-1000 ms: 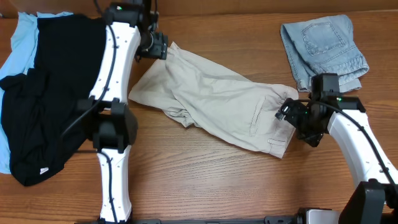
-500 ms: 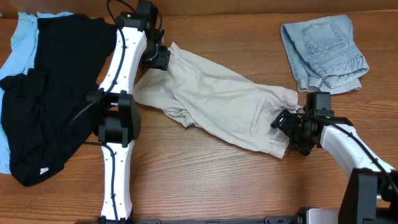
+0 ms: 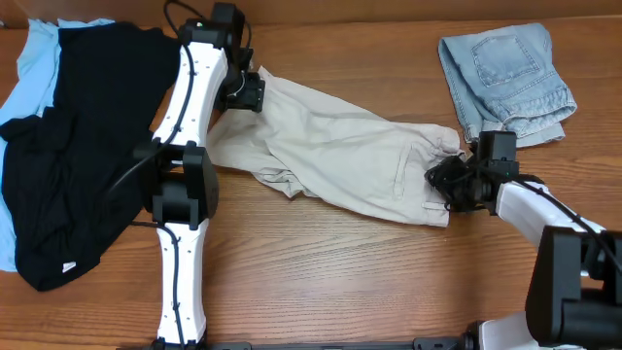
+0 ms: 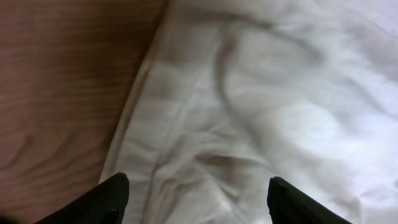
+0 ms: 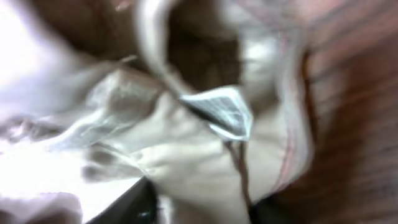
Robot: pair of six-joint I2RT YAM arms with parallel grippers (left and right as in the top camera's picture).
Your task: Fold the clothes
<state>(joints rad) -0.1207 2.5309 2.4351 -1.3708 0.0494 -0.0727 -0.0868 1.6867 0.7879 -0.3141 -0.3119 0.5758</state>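
Pale beige shorts (image 3: 340, 156) lie spread slantwise across the middle of the table. My left gripper (image 3: 248, 92) hovers over their far left corner. In the left wrist view its fingers (image 4: 106, 199) stand wide apart, open, with the pale cloth (image 4: 249, 106) below them. My right gripper (image 3: 449, 185) is at the waistband end on the right. In the blurred right wrist view, bunched beige cloth (image 5: 205, 155) with a white label (image 5: 227, 112) fills the gap between the jaws, which are still closing on it.
A black garment (image 3: 87, 146) lies heaped over a sky-blue piece (image 3: 34, 63) at the far left. Folded faded denim (image 3: 505, 73) sits at the back right, close behind my right arm. Bare wooden table (image 3: 340, 282) shows along the front.
My right gripper moved left onto the waistband end and began closing on it; that end of the shorts has bunched and shifted up. My left gripper moved slightly, still over the far left corner.
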